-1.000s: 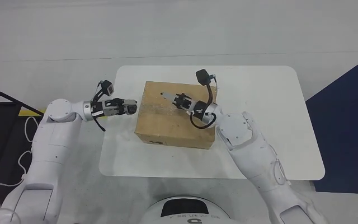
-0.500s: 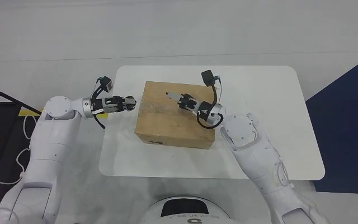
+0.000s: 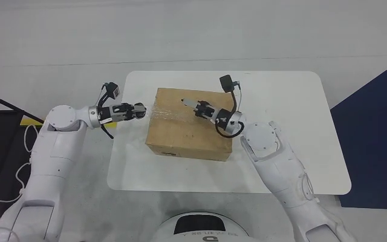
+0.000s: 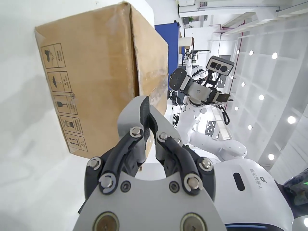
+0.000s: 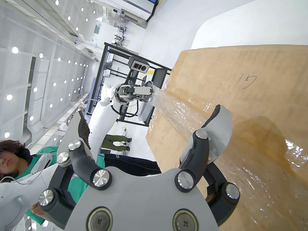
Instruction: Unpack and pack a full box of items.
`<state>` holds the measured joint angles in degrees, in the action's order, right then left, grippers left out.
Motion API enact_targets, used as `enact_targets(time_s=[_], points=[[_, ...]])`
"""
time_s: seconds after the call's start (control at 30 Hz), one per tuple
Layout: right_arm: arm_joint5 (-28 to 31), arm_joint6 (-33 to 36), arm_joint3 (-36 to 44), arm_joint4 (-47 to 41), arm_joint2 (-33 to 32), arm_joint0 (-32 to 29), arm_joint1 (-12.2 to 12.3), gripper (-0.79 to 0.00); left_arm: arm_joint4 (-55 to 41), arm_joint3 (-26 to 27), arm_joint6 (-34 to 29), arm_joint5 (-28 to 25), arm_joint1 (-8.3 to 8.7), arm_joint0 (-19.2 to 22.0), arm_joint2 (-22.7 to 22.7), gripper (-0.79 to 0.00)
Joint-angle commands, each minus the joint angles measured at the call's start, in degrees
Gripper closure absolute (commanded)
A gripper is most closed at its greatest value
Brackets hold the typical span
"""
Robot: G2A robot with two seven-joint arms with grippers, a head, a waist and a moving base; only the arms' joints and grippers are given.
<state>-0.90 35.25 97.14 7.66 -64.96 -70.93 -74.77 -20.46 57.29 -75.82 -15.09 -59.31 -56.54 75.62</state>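
**Tape Strip Gripped at the Box Edge**

A closed cardboard box [image 3: 187, 124] is seen upright near the middle of the white bench [image 3: 284, 121]. The left pincer [image 3: 142, 111] is held just beside the box's upper edge on the robot's left. Its fingers are closed on the end of a strip of clear tape [image 5: 173, 106], which is stretched from the pincer onto the box top. The right pincer [image 5: 149, 115] is held over the box top, along the taped seam, with its fingers spread wide.
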Motion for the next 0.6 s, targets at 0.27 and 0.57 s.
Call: enact_targets(time_s=[0.27,0.57], points=[[-0.4,0.3,0.5,-0.2,-0.4,0.2,0.3,-0.785,0.1,-2.3,0.0,0.1,-0.15,1.2,-1.7,0.0],[-0.5,0.2,0.6,-0.5,-0.8,0.1,0.5,-0.785,1.3,-4.7,0.3,0.6,-0.35,2.7,-3.6,0.0]])
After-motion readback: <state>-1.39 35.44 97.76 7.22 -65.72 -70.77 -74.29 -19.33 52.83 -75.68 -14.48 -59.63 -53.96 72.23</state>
